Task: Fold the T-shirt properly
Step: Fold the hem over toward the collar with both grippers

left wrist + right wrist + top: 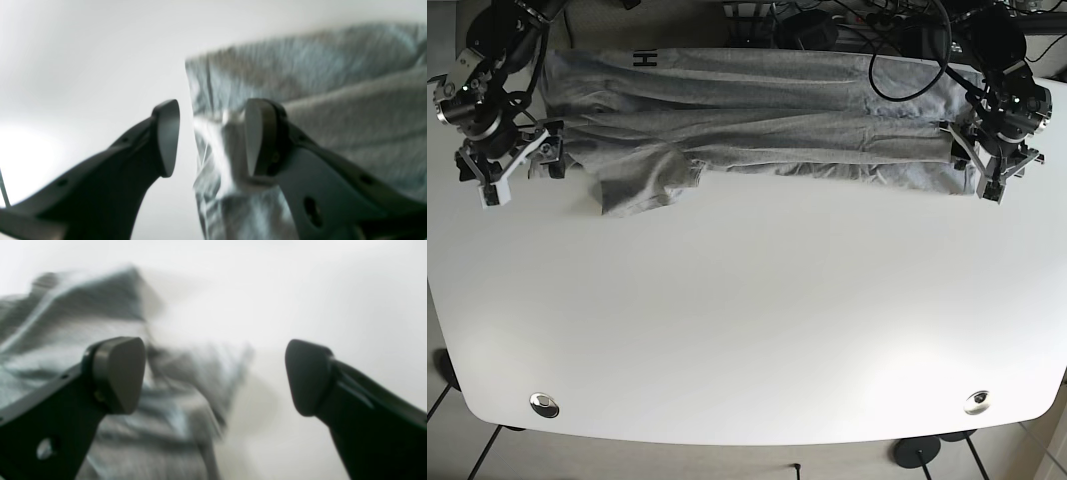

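The grey T-shirt (757,110) lies in a long folded band across the far side of my white bench (747,330), one sleeve flopping out toward me near its left end. My left gripper (211,138) sits at the shirt's right edge, fingers (166,136) spread, cloth between them but not pinched. My right gripper (215,376) hangs at the other end, fingers released wide, holding nothing.

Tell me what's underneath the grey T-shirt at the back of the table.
The grey T-shirt lies straight on the white table; bare tabletop shows all around its front edge. The shirt is folded over itself, so lower layers and anything beneath them are hidden. Both grippers sit at its ends.
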Available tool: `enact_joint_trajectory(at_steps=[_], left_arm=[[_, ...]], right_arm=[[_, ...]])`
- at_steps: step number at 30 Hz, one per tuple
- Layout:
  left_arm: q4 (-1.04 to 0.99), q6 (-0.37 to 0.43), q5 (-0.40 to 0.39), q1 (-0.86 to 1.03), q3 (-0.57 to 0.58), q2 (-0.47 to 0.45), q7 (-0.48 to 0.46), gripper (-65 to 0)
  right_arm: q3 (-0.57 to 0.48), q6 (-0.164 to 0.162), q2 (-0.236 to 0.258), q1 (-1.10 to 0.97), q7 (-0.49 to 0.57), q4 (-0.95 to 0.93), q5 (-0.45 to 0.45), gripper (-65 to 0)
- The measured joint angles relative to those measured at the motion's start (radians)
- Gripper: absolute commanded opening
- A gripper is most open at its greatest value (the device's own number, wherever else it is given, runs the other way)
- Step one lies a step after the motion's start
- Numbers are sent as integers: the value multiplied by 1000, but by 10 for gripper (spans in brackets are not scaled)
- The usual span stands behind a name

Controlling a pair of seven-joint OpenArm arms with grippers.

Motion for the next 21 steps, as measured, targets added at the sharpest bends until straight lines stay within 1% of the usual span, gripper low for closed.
enact_joint_trajectory(at_steps=[1, 3, 6, 8, 10, 13, 15, 16, 17, 18, 19, 20, 21], left_arm=[[-3, 5, 3, -13, 12, 13, -1, -369], [-24, 2, -10, -14, 43, 30, -3, -369], [-76, 3, 3, -7, 47, 26, -1, -369], [-112, 3, 3, -7, 42, 26, -2, -371], [-147, 3, 2, -6, 42, 27, -3, -371], [-167, 3, -2, -9, 40, 23, -5, -371], [-167, 3, -2, -10, 40, 24, -7, -371], [-167, 3, -2, -10, 40, 24, -7, -371], [-167, 3, -3, -10, 40, 24, -7, -371], [-167, 3, -3, -10, 40, 24, -7, -371], [-167, 3, -2, -10, 40, 24, -7, -371], [-167, 3, -2, -10, 40, 24, -7, -371], [-167, 3, -2, -10, 40, 24, -7, -371]], right_arm=[[-37, 0, -3, 27, -3, -30, -23, -48], [-96, 0, -11, 95, 3, -126, -17, -62], [-131, -3, -6, 164, 5, -278, -40, -68], [-137, -3, -23, 192, 9, -353, -41, -67], [-150, -3, -31, 198, 40, -409, -37, -67], [-201, -3, -36, 206, 84, -439, -25, -67], [-223, -3, -60, 206, 116, -444, -26, -71], [-232, -2, -81, 205, 128, -444, -24, -117], [-238, -1, -89, 205, 128, -444, -21, -187], [-240, 0, -93, 204, 120, -446, -22, -285], [-240, 0, -93, 201, 115, -446, -22, -407], [-235, -1, -93, 196, 109, -446, -26, -595], [-235, -3, -88, 194, 102, -446, -28, -626]])
